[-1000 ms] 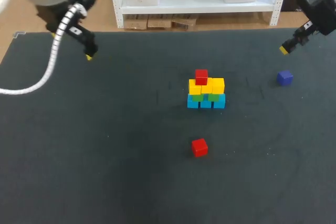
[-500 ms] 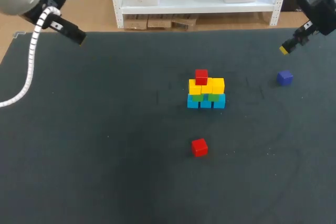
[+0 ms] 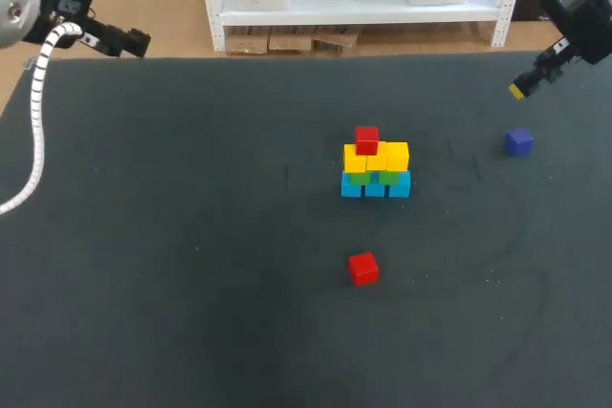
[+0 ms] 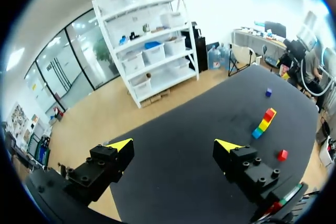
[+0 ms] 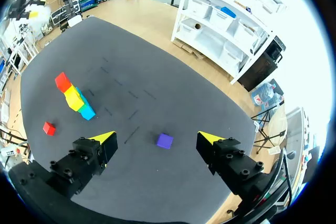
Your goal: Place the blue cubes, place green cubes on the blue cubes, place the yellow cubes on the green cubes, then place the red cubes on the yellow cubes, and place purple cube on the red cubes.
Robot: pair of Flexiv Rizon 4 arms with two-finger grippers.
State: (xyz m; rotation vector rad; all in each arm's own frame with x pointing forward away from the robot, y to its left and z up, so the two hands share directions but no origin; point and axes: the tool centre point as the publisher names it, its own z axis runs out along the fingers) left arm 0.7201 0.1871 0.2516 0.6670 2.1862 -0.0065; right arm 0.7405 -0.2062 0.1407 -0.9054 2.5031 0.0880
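Mid-table stands a stack (image 3: 375, 167): blue cubes (image 3: 375, 187) at the base, green cubes (image 3: 374, 177) on them, yellow cubes (image 3: 377, 156) above, and one red cube (image 3: 366, 139) on top at the left. A second red cube (image 3: 363, 268) lies loose in front of the stack. The purple cube (image 3: 519, 141) sits alone at the right. My left gripper (image 4: 174, 145) hangs open and empty over the far left corner (image 3: 132, 42). My right gripper (image 5: 156, 137) is open and empty at the far right (image 3: 519, 90), with the purple cube (image 5: 164, 140) below it.
The dark table mat (image 3: 191, 265) is bare apart from the cubes. From the left wrist, the stack (image 4: 264, 123), the loose red cube (image 4: 282, 155) and the purple cube (image 4: 268, 92) lie off to the right.
My left arm has drawn back from over the table toward the far left corner. The right arm and all cubes have stayed where they were.
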